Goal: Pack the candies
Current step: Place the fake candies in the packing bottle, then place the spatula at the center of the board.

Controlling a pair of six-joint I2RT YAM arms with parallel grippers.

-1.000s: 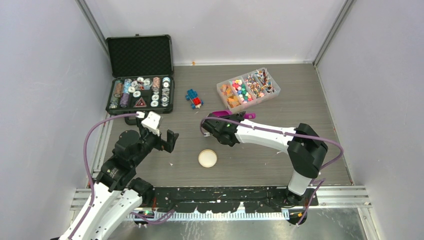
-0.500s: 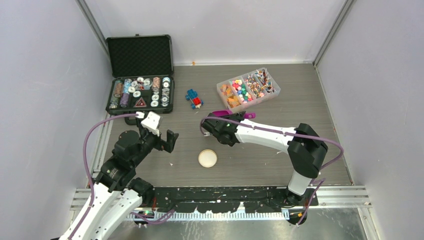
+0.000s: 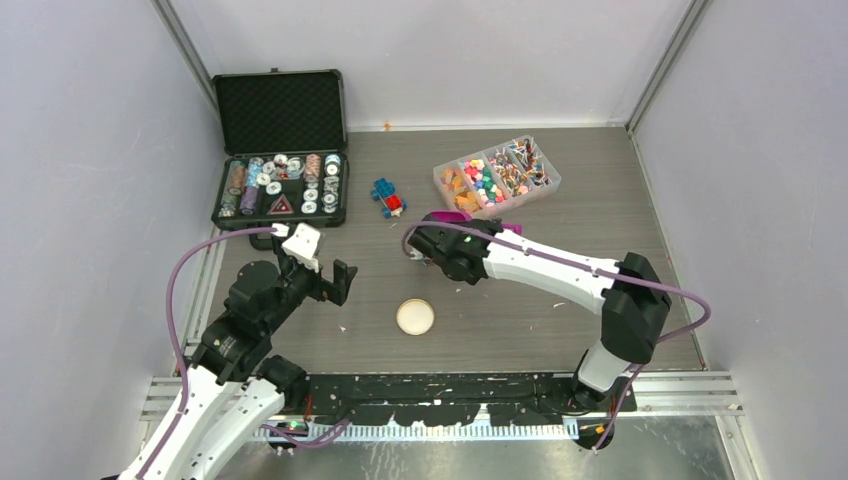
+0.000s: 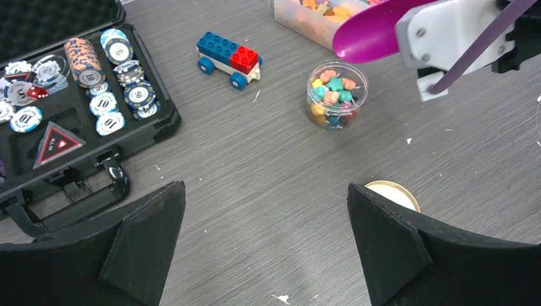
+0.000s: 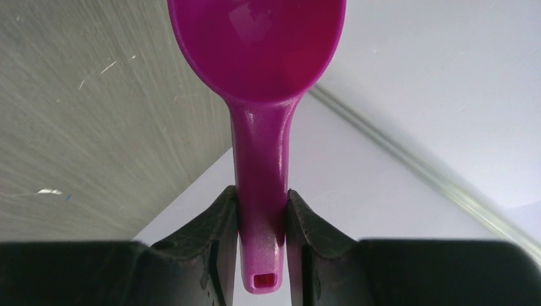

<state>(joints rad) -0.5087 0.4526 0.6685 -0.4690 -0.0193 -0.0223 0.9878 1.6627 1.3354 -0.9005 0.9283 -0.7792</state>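
The right tool (image 5: 261,205) is closed on the handle of a magenta plastic scoop (image 5: 256,57), near the handle's end, so the long axis of the scoop runs straight out from the jaws. Its bowl is empty. The left tool (image 4: 263,186) is fully open and holds nothing. It hangs over the near left part of the grey wood-grain worktop (image 3: 620,210).

The relation which matters is between the scoop and two containers. The larger is a clear plastic tray with four compartments (image 3: 545,185) at the far right of the worktop, and the loose multicoloured candies (image 3: 485,182) lie in it. From the scoop bowl the tray is near, toward the far right, so the right arm is clearly the nearer one. The left tool is well apart from it. The smaller is a small round clear jar (image 4: 334,125), standing open on the worktop just below the bowl, on the near-left side of the tray. It already has many candies inside. In the top view the right arm hides it.

With the bowl empty, I judge the next move is to put the scoop down and let it go. If the jar is full enough, the round cream lid (image 3: 415,317), lying nearer than the jar and between the two tools, would be needed after that.
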